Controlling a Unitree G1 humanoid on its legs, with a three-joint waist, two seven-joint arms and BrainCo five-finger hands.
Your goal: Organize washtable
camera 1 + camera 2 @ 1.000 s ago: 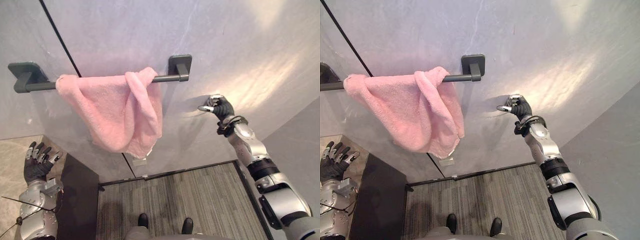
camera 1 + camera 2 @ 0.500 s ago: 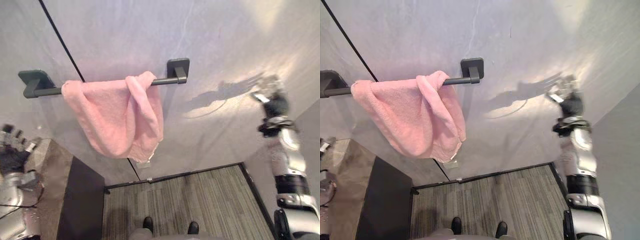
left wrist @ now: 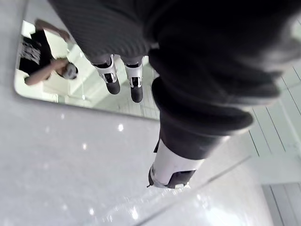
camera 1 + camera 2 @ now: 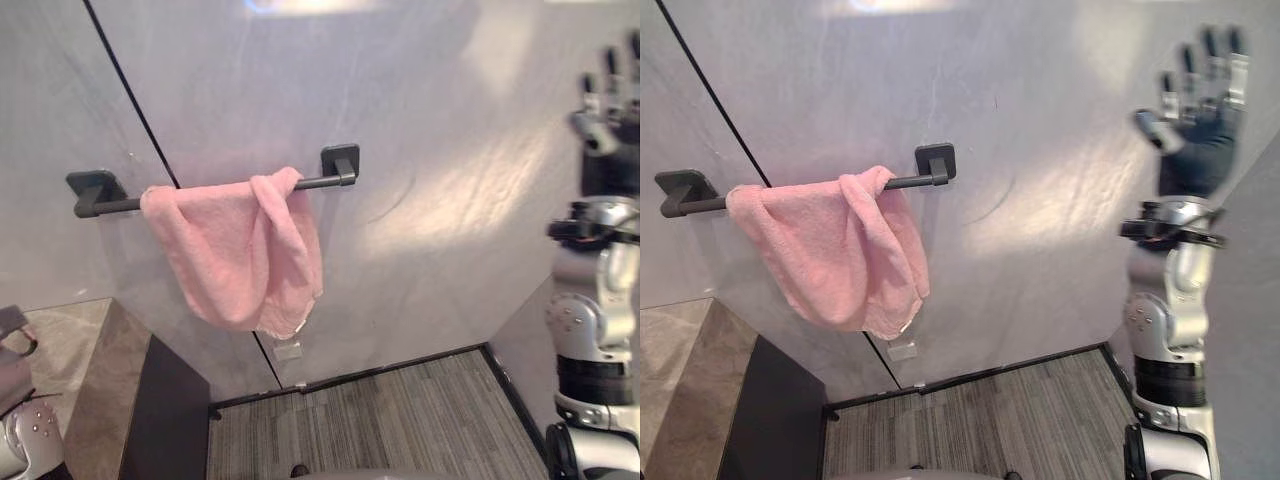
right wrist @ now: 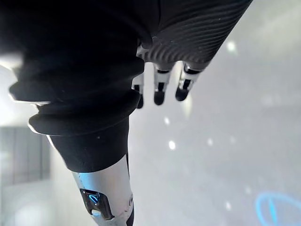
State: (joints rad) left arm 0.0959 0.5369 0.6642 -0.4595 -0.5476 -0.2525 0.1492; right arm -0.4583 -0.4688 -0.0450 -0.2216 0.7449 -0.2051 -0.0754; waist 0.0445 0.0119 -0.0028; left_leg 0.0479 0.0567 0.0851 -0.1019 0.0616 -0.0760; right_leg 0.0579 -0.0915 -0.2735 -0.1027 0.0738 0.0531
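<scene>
1. The pink towel (image 4: 235, 250) hung over the dark rail (image 4: 318, 182) on the grey wall (image 4: 450, 200), bunched toward one end, with a fold doubled across the top and its lower edge sagging unevenly.
2. The right hand (image 4: 1195, 120) was raised high at the robot's right, well apart from towel and rail, its fingers spread straight and holding nothing.
3. The left hand (image 3: 133, 84) was seen from its own wrist, fingers straight and empty, raised in front of the grey wall.
4. The brown stone counter (image 4: 95, 390) lay at the lower left, beneath the rail's far end.
5. Judged from this, the hanging step looked done, since the towel was carried by the rail alone and neither hand touched it.
6. The next move would call either for bringing a hand back to spread the bunched cloth evenly along the rail, or for turning down to the counter for whatever remained to be tidied; which was not clear.
</scene>
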